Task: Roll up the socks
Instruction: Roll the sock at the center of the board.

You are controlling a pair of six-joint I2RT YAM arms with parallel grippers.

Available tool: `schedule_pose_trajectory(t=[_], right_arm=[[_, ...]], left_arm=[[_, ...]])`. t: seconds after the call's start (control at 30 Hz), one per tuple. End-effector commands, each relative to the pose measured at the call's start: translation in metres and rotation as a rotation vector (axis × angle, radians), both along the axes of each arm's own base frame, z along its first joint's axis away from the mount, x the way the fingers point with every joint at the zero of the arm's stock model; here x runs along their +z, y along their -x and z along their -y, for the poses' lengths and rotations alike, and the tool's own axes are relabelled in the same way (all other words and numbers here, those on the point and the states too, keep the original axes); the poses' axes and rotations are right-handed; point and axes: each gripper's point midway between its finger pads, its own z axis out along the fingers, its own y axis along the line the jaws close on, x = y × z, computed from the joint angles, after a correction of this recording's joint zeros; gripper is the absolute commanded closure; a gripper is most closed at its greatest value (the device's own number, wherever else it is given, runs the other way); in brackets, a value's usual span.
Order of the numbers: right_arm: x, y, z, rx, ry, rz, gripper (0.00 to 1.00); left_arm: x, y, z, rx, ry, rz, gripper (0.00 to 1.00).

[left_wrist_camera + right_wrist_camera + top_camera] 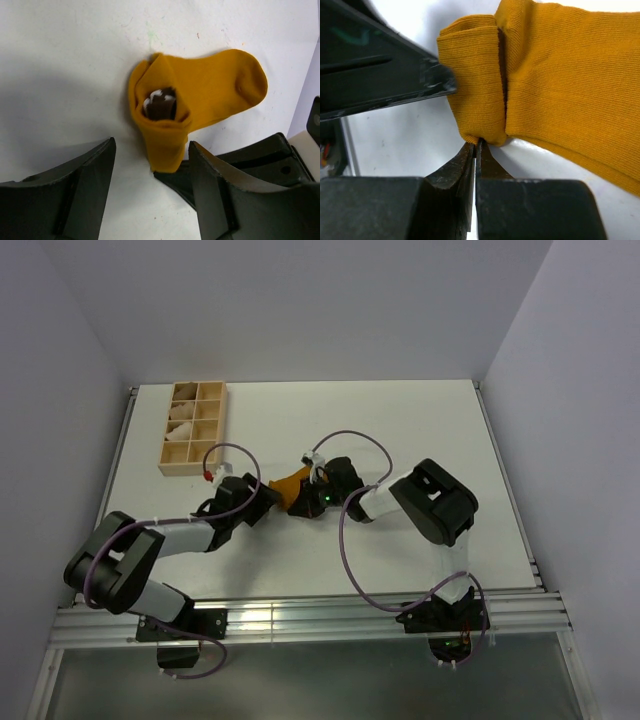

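Holding cream bundles point(183, 428): wooden tray point(182, 470); sock point(290, 485) outside.

Bright, even light; soft shadow beside left claw point(152, 150).

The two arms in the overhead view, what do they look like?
The left arm and right arm are black with pale grey links. A purple cable loops along each. Their jaws are black wedges. A green light glows on the right wrist.

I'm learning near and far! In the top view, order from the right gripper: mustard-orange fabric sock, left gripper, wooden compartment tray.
1. Mustard-orange fabric sock, pinched in right gripper.
2. Left gripper, just left.
3. Wooden compartment tray, far back-left.
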Motion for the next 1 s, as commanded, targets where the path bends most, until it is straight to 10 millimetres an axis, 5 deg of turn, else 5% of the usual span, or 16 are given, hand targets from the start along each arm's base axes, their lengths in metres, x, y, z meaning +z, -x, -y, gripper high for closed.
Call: schedule_pose_trajectory(t=[0.0,0.3,0.47,0.57,0.63,0.73,0.97], right_arm=[[-0.023,0.025,0.006,0.055,0.055,-0.133,1.00],[-0.021,0.017,0.009,0.046,0.105,-0.098,1.00],[-0.017,0.011,0.016,0.023,0.151,-0.040,1.00],[-0.001,0.003,0.023,-0.012,0.164,0.047,0.82],[0.015,-0.006,0.031,-0.067,0.197,0.141,0.61],[0.036,-0.012,0.037,-0.094,0.271,0.321,0.44],[0.061,-0.009,0.034,-0.103,0.471,0.639,0.30]], left_arm=[[0.012,-0.017,0.009,-0.019,0.008,0.050,0.35],[-0.008,-0.019,0.005,0.025,-0.026,-0.026,0.54],[-0.020,-0.010,0.000,0.044,-0.019,-0.062,0.77],[-0.025,-0.008,0.001,0.039,-0.023,-0.079,0.92],[-0.024,-0.008,0.002,0.029,-0.028,-0.083,0.97],[-0.021,-0.008,0.004,0.013,-0.030,-0.085,1.00],[-0.019,-0.005,0.007,-0.035,-0.060,-0.107,1.00]])
